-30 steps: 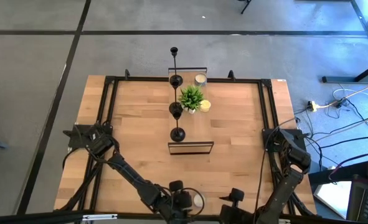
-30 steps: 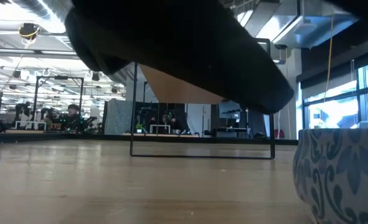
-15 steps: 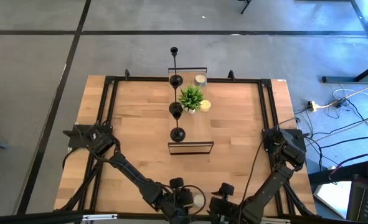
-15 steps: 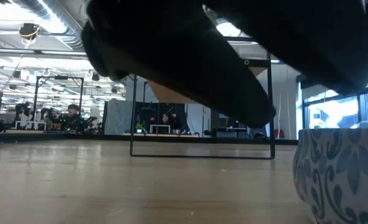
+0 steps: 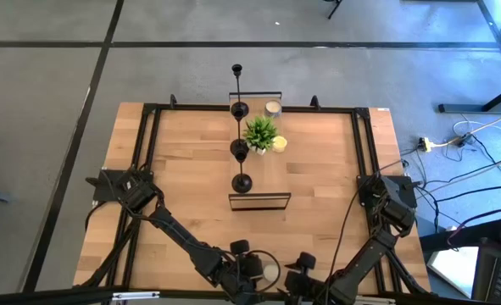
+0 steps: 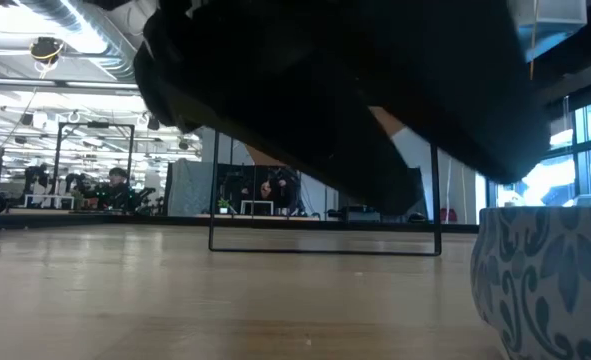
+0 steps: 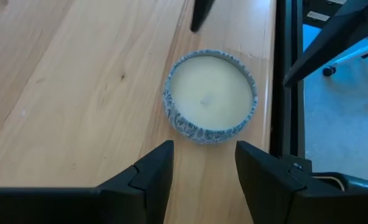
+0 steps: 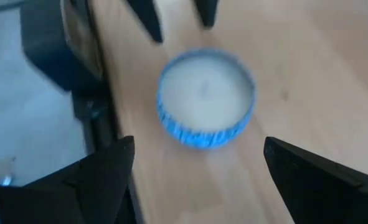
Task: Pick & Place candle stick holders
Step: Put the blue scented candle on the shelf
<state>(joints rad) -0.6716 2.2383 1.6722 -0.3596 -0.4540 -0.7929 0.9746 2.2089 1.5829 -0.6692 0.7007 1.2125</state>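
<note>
The left gripper (image 5: 252,273) sits low at the table's (image 5: 182,169) near edge, just beside a white candle in a blue-patterned tin (image 7: 210,96). Its jaws stand part open and hold nothing; over the last second they have hardly changed. The left arm has barely moved in that time.

The three holders (image 5: 242,182) stand in a line at mid-table, well apart from both grippers. The far one (image 5: 239,108), the middle one (image 5: 239,149) and the near one are in the same places as a second ago. A green plant (image 5: 260,132) stands just beside the middle one.

The right gripper (image 5: 294,280) has swung in along the near edge toward the left one, and now faces the tin from the opposite side. Its jaws are wide and empty.

Judgement: both arms crowd one candle that the task does not call for. No holder is picked yet.
</note>
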